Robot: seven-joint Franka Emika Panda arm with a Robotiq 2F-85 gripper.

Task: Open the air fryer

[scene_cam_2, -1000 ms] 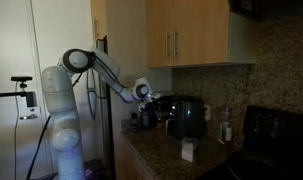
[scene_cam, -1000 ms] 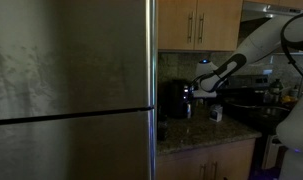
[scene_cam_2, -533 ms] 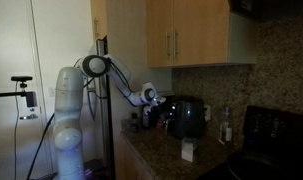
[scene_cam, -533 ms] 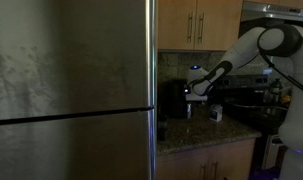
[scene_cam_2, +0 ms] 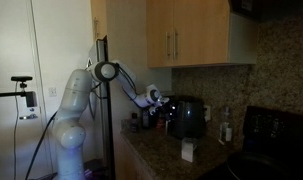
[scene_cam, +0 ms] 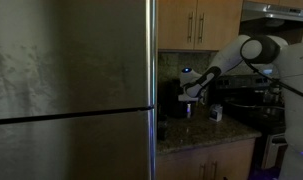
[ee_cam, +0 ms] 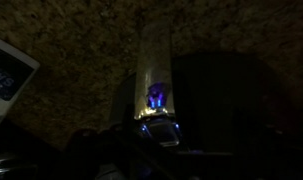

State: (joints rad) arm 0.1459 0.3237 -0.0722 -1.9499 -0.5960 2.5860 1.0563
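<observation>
At the left of an exterior view the arm has leaned forward over the last second, carrying the gripper (scene_cam_2: 159, 99) closer to the air fryer (scene_cam_2: 187, 117), which stands to its right on the granite counter (scene_cam_2: 156, 150). The approach looks nearly done, though the handle is not yet taken. Whether the fingers are spread or pressed together cannot be told.

Black, glossy, rounded air fryer (scene_cam_2: 188, 118) upright on the counter (scene_cam_2: 161, 150), beneath the wooden cabinets (scene_cam_2: 186, 35)
</observation>
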